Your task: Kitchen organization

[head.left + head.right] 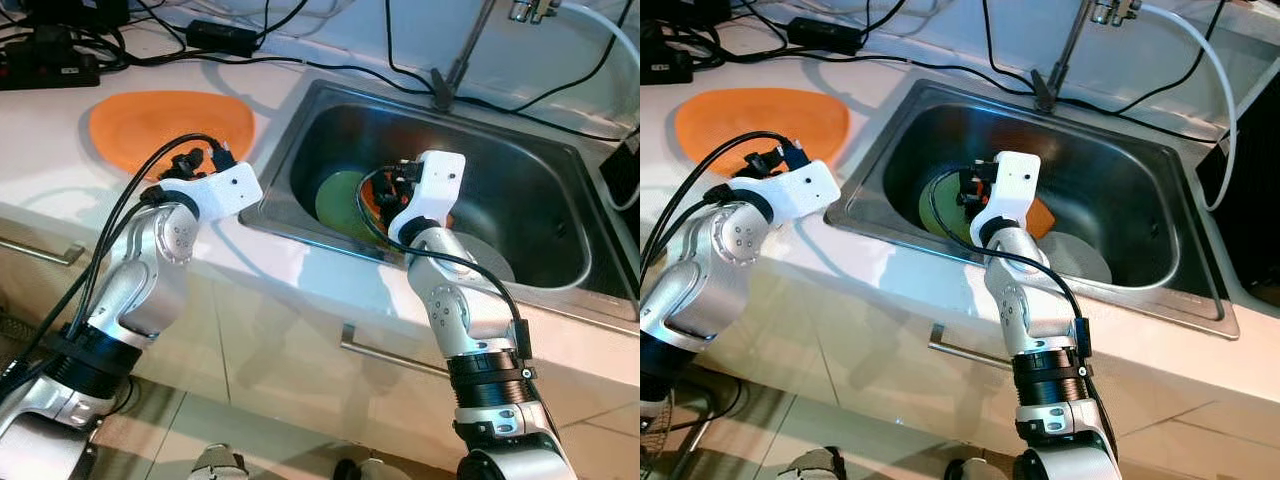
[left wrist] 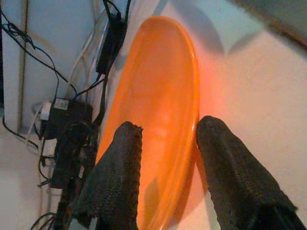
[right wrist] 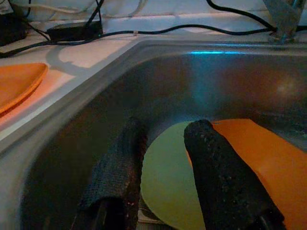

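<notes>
Green plate (image 3: pixel 168 177) in the sink (image 1: pixel 560 270) could be chipped if struck by the spread right gripper (image 3: pixel 165 177); left gripper (image 2: pixel 165 163), spread, is hovered over the orange plate (image 1: pixel 165 128).

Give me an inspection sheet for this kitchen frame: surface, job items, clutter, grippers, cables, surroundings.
Surface: pale countertop with a steel sink set into it.
Job's things: orange plate lying on the counter left of the sink; green plate, orange plate in sink and grey plate in the basin, overlapping.
Clutter: nothing seen.
Grippers: left gripper open, fingers straddling the counter plate's rim; right gripper open, above the sink over the green plate.
Cables: black cables and power adapter along the back of the counter.
Surroundings: faucet, cabinet handles below.
</notes>
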Available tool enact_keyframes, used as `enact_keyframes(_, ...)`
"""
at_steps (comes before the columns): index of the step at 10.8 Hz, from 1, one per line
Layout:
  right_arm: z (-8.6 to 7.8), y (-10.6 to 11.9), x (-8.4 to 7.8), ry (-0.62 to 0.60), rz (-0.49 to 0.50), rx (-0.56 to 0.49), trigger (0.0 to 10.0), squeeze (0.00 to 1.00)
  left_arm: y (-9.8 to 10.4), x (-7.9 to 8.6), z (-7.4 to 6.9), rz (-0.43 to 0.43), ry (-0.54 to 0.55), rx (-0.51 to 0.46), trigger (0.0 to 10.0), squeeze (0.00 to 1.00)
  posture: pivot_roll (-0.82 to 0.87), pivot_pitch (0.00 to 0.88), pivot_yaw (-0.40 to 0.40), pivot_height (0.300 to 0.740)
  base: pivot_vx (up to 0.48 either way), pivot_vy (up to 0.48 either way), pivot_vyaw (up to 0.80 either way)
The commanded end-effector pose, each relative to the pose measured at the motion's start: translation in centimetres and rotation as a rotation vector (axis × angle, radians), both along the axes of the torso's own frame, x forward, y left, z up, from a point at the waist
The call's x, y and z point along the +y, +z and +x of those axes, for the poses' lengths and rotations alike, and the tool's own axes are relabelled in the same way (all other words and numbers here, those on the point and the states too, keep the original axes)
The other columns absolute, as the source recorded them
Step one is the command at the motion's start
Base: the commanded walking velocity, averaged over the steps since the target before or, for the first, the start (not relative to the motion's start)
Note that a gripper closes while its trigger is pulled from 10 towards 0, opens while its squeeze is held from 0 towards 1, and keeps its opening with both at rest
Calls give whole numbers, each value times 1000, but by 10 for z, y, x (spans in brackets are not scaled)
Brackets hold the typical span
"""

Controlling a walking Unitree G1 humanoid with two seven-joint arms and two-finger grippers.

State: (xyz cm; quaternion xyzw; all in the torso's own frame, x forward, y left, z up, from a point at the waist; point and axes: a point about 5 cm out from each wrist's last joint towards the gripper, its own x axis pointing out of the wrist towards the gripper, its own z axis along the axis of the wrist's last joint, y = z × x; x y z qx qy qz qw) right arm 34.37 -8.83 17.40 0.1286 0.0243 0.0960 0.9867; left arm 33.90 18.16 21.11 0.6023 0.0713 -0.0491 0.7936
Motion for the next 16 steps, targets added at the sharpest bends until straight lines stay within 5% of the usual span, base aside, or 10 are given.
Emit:
enact_keyframes(1,-2,0,-5,-15,4,3,10000,0,-7,1,1,33,3,40,10000,0,81,61,-154,740,0,0,0)
enact_keyframes(8,-4,2,-5,-22,1,17,10000,0,-15,13,37,149,40,81,10000,0,48,79,-135,740,0,0,0)
enact_keyframes(12,-3,3,-7,-19,-4,18,10000,0,-12,4,37,-224,9,175,10000,0,54,87,-145,740,0,0,0)
enact_keyframes(14,-3,3,-6,-18,-5,20,10000,0,12,13,40,-188,19,126,10000,0,60,85,-143,740,0,0,0)
enact_keyframes(15,-3,3,-6,-19,-4,20,10000,0,17,15,40,-207,9,115,10000,1000,59,83,-140,740,0,0,0)
enact_keyframes(16,-3,2,-7,-21,-5,20,10000,0,19,13,39,-208,1,112,10000,1000,59,81,-140,740,0,0,0)
